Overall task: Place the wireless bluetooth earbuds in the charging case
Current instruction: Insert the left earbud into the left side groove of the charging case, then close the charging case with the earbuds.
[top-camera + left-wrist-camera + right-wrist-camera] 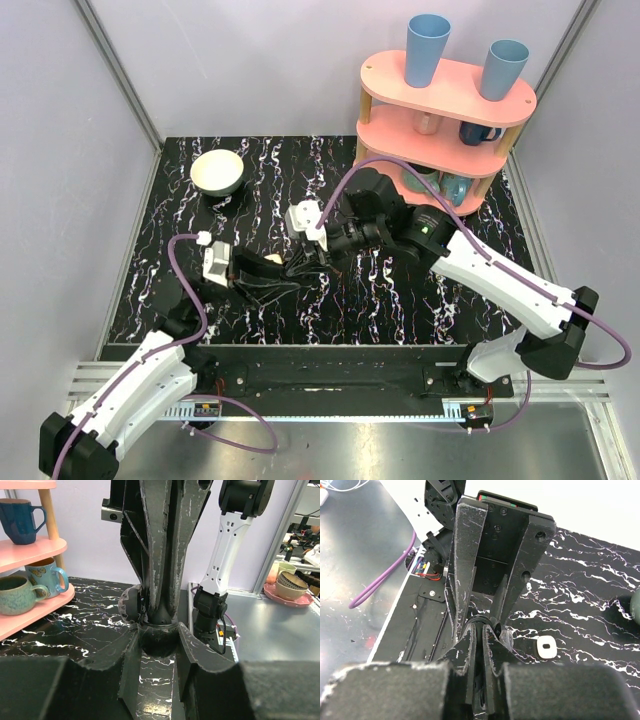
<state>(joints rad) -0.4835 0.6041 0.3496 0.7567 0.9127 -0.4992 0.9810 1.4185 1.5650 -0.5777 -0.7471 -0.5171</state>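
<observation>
My left gripper is shut on the charging case, a dark round object, which fills the gap between its fingertips above the table. A smoky translucent dome sticks out at that object's side. My right gripper comes in from the opposite side, its jaws almost together, with the tips pressed onto the top of the same dark object. A small cream rounded square with a dark centre lies flat on the table beside the two grippers, touched by neither. The earbuds are hidden.
A cream bowl stands at the back left of the black marbled table. A pink three-tier shelf with mugs and two blue cups fills the back right corner. The right arm's white link rises just behind the grippers.
</observation>
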